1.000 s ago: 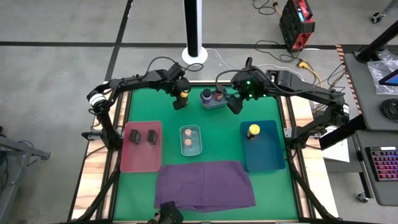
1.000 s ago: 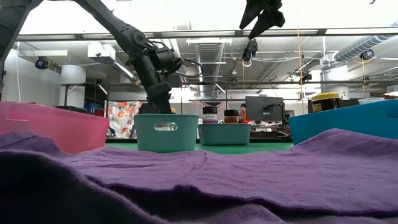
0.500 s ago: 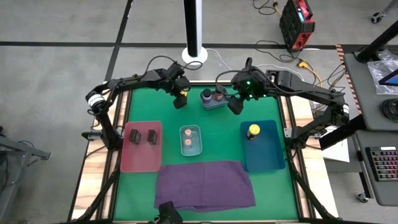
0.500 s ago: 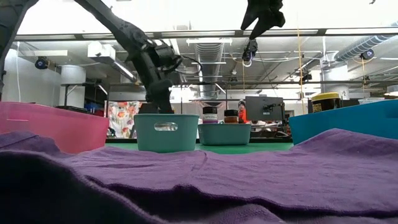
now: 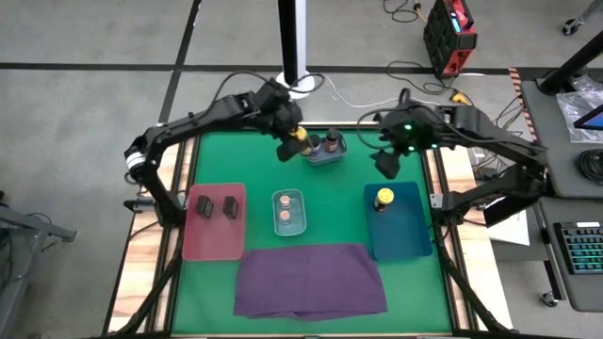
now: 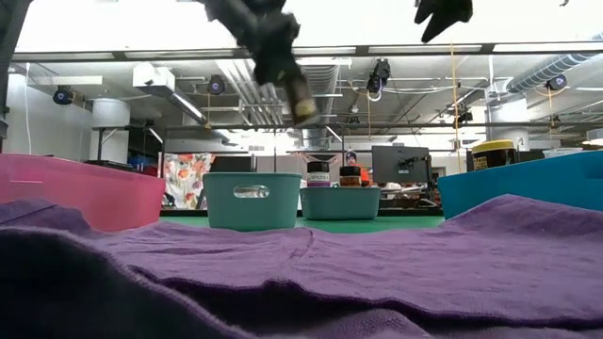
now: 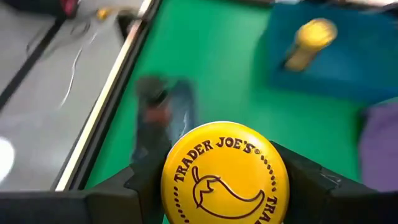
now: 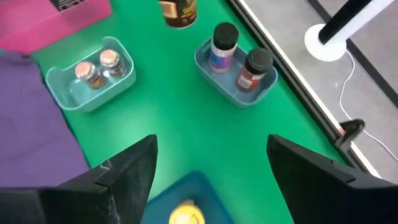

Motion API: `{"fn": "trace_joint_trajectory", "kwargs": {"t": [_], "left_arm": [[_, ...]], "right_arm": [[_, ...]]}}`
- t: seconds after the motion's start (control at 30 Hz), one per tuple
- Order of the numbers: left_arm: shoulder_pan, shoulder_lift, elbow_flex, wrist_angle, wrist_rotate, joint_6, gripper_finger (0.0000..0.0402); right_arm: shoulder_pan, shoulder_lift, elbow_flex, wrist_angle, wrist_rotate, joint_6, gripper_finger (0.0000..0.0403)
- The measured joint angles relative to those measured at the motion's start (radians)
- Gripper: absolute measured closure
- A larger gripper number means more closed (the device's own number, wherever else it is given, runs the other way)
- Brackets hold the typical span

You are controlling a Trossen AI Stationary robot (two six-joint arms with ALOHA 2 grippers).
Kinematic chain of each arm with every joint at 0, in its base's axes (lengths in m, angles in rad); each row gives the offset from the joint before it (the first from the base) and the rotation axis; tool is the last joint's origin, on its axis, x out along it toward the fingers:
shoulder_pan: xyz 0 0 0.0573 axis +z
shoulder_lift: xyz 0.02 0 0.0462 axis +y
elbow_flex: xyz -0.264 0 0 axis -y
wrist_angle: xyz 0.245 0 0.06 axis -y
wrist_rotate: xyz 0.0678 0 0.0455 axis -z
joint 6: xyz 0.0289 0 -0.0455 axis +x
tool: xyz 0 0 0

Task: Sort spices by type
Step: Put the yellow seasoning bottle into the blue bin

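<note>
My left gripper (image 5: 290, 143) is shut on a yellow-lidded jar (image 7: 224, 171), high above the table's far middle, beside the small grey-blue bin (image 5: 325, 151) that holds two dark-topped jars (image 8: 225, 38). My right gripper (image 8: 211, 146) is open and empty, up in the air over the blue bin's far edge (image 5: 386, 168). A second yellow-lidded jar (image 5: 383, 198) stands in the blue bin (image 5: 405, 231). Two pink-topped jars (image 5: 286, 209) stand in the small teal bin (image 5: 289, 226). Two dark tins (image 5: 217, 205) lie in the pink tray (image 5: 212, 240). My left gripper pinches the jar between its two fingers (image 7: 134, 180), one on each side of the body just below the yellow lid (image 7: 249, 143). The fingers slant down from above. The jar (image 6: 301, 97) hangs tilted below them, lifted clear of the table.
A purple cloth (image 5: 309, 280) lies across the table's near middle. Bare green mat (image 5: 344, 198) lies between the bins. The table's wooden side rails (image 5: 443, 179) run along both edges. A white pole's base (image 5: 294, 80) stands behind the far edge.
My left gripper has lifted the yellow-lidded jar off the table at the far side and carried it up and toward the right, next to the grey-blue bin; the jar now hangs tilted. My right gripper has moved toward the table's right edge.
</note>
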Motion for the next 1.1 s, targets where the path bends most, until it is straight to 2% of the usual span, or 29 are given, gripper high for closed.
{"fn": "trace_joint_trajectory", "kwargs": {"t": [0.13,0.37,0.57,0.8,0.9,1.1], "left_arm": [[-0.096,0.004,0.067,0.044,-0.023,-0.016,0.0192],[-0.224,0.005,0.087,0.206,-0.084,-0.133,0.0192],[-0.346,0.008,0.087,0.292,-0.213,-0.226,0.0192],[-0.472,0.066,0.088,0.445,-0.382,-0.348,0.0192],[-0.512,0.094,0.088,0.495,-0.446,-0.366,0.0192],[-0.540,0.120,0.114,0.537,-0.457,-0.399,0.0192]], "right_arm": [[0.041,-0.055,-0.001,0.010,-0.029,0.000,0.0109],[0.182,-0.082,-0.013,0.062,-0.044,-0.023,0.0117],[0.255,-0.077,-0.013,0.057,0.007,-0.021,0.0103],[0.299,-0.091,-0.014,-0.009,0.010,0.014,0.0092],[0.339,-0.089,-0.015,-0.019,0.010,0.014,0.0095],[0.394,-0.079,-0.016,-0.028,0.011,0.019,0.0100]]}}
